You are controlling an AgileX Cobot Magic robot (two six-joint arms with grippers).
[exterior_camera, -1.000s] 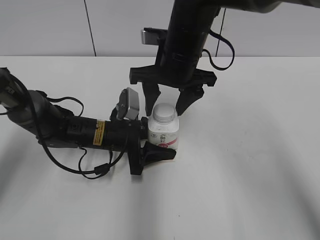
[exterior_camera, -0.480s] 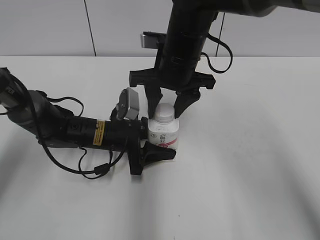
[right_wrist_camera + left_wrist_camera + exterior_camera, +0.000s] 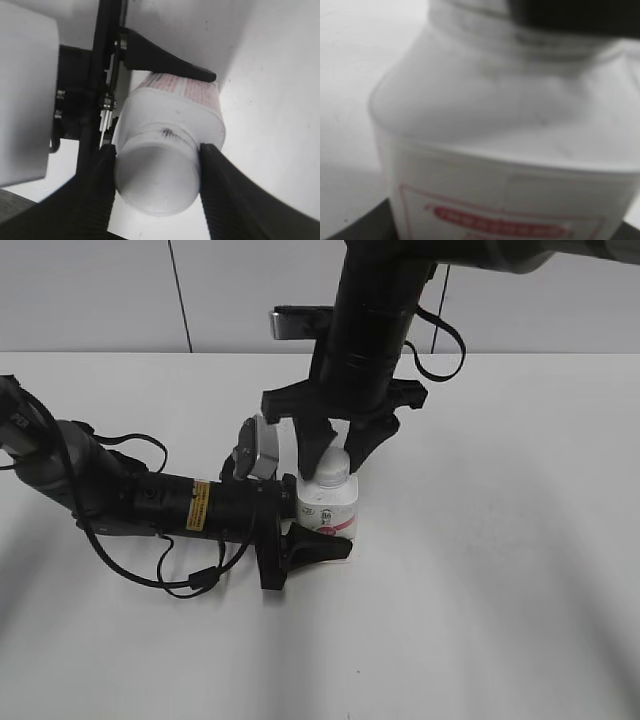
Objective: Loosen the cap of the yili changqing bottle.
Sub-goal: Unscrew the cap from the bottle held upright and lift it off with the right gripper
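The yili changqing bottle (image 3: 328,508) stands upright on the white table, white with a pink-red label. It fills the left wrist view (image 3: 510,150), blurred. My left gripper (image 3: 335,528) reaches in from the left and is shut on the bottle's body, with one black finger along its front. My right gripper (image 3: 338,462) comes straight down from above and is shut on the white cap (image 3: 333,471). In the right wrist view both ribbed fingers of the right gripper (image 3: 157,172) press the sides of the cap (image 3: 157,182), with the bottle (image 3: 187,107) below it.
The white table (image 3: 500,570) spreads around the bottle. The left arm and its cables (image 3: 130,500) lie low across the table on the left. A grey panelled wall (image 3: 100,290) stands behind the table. The left gripper's black finger (image 3: 167,62) shows beside the bottle in the right wrist view.
My right gripper has come down over the bottle and its open fingers have closed onto the cap. The left gripper and the bottle have stayed in place.
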